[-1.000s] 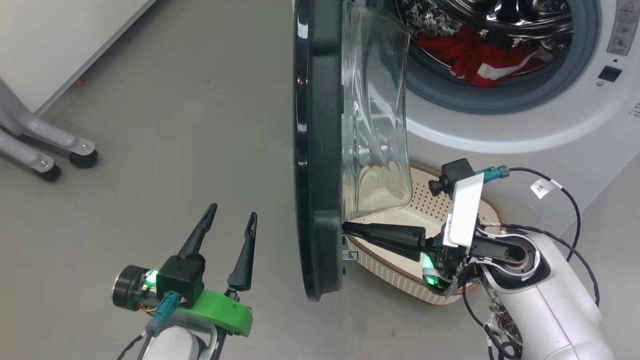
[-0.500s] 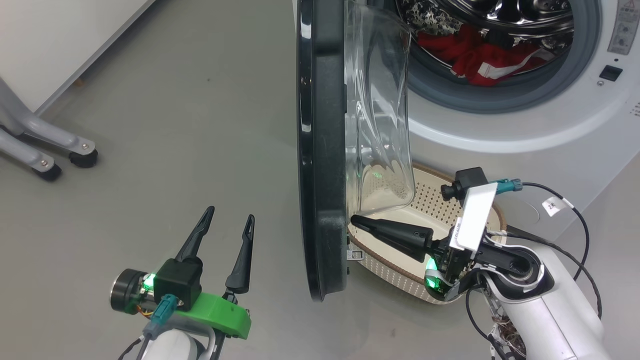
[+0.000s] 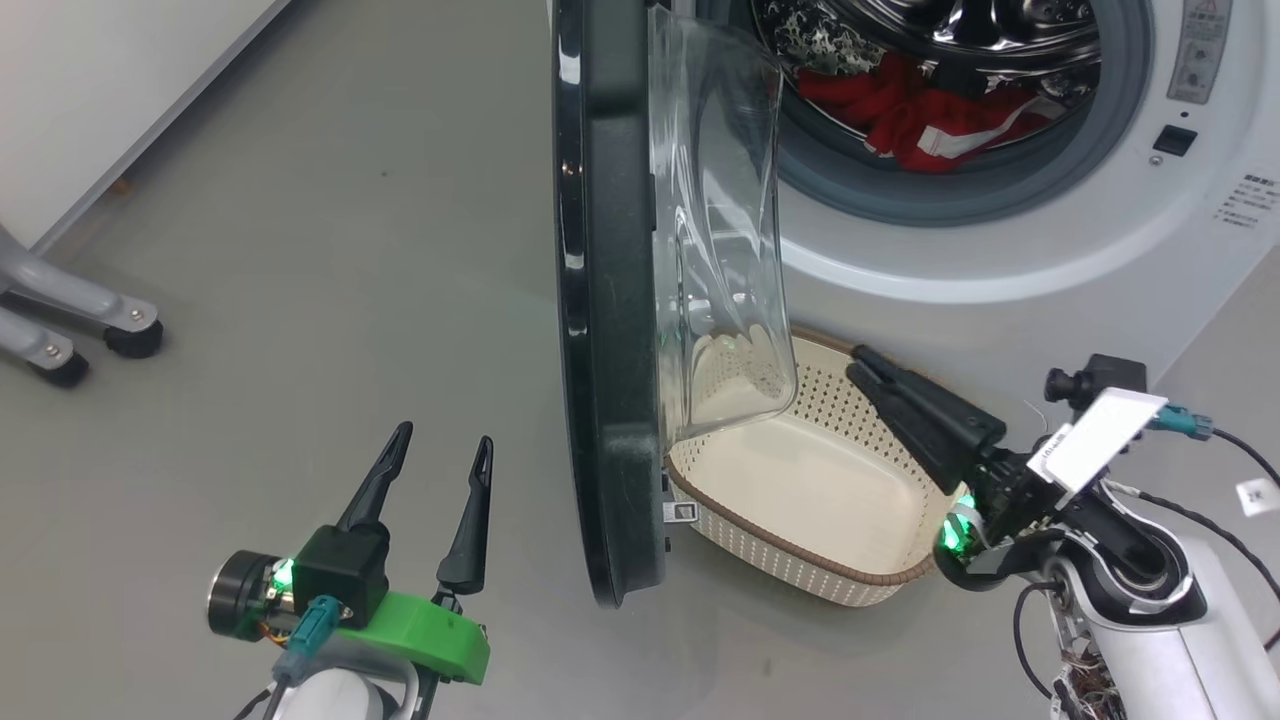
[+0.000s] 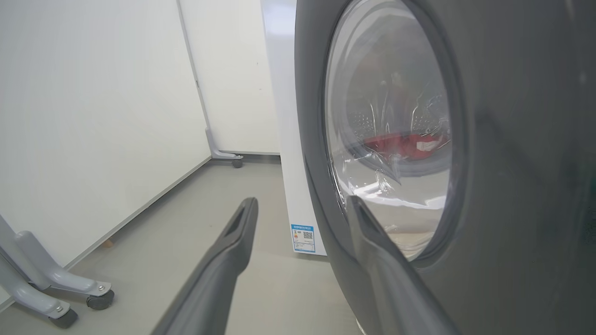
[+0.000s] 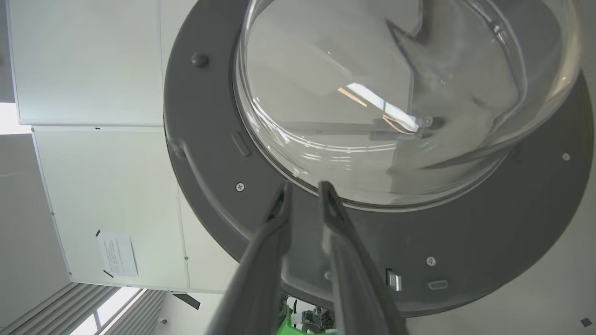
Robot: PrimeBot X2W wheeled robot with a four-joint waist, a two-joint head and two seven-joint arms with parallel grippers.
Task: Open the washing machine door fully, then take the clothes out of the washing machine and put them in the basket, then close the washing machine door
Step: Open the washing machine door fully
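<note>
Beside the left fingers (image 3: 472, 520): they are spread wide and hold nothing, well above the grey floor (image 3: 350, 250). They sit on the outer side of the washing machine door (image 3: 600, 300), near it but apart.
Right fingers (image 3: 920, 410): a narrow gap shows between them with nothing in it. They hang over the far right corner of the basket (image 3: 810, 490), clear of the door's inner face.
Basket: it is empty and stands on the floor beneath the right fingers, between door and machine front. This is probably so the clothes have only a short drop from the opening.
Door: it is edge-on in the head view and roughly square to the machine, so I judge it not yet fully open. Its clear glass bowl (image 3: 720, 250) bulges toward the right fingers.
Beyond the right fingers: the red clothes (image 3: 920, 115) lie heaped low in the steel drum of the washing machine (image 3: 1050, 270), untouched.
Left wrist view adds: the door's outer face, the red heap seen through the window (image 4: 405, 142), and a blue label (image 4: 303, 234) low on the machine.
Right wrist view adds: the door's inner face from below, its latch (image 5: 393, 279), and the gap between the fingers, which the head view leaves unclear.
Likely next: draw the right arm further away from the door.
</note>
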